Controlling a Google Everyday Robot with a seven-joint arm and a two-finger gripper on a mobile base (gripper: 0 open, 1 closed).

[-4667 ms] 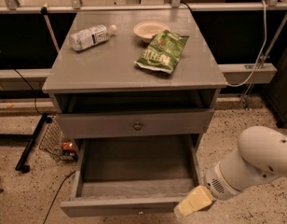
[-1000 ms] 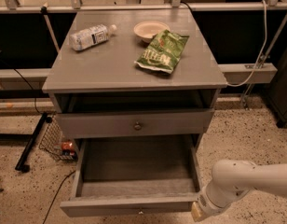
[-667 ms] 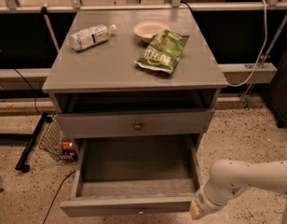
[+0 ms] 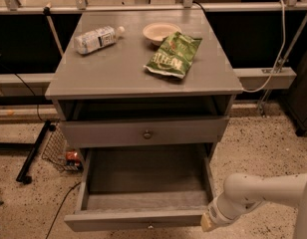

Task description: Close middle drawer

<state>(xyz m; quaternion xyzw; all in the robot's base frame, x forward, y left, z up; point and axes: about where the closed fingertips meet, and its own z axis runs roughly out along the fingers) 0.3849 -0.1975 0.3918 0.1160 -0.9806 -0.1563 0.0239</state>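
Middle drawer (image 4: 143, 185) is pulled right out below the tabletop's (image 4: 108, 78) front edge, claw (image 4: 208, 222) at its front's right end, wide or narrow I cannot tell. Push flat and straight inward, nearer the knob (image 4: 151, 226), or it may skew. Speckled floor (image 4: 263, 148); bottle (image 4: 96, 38) near the back-left corner, bowl (image 4: 161, 32) and chip bag (image 4: 174, 55) towards the back-right.

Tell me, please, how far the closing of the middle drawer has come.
Done: nothing yet; the middle drawer stands pulled far out of the cabinet. In hand: the end effector is low at the right end of the drawer's front; whether it touches the front cannot be told. Left: the whole push, until the drawer sits fully in.
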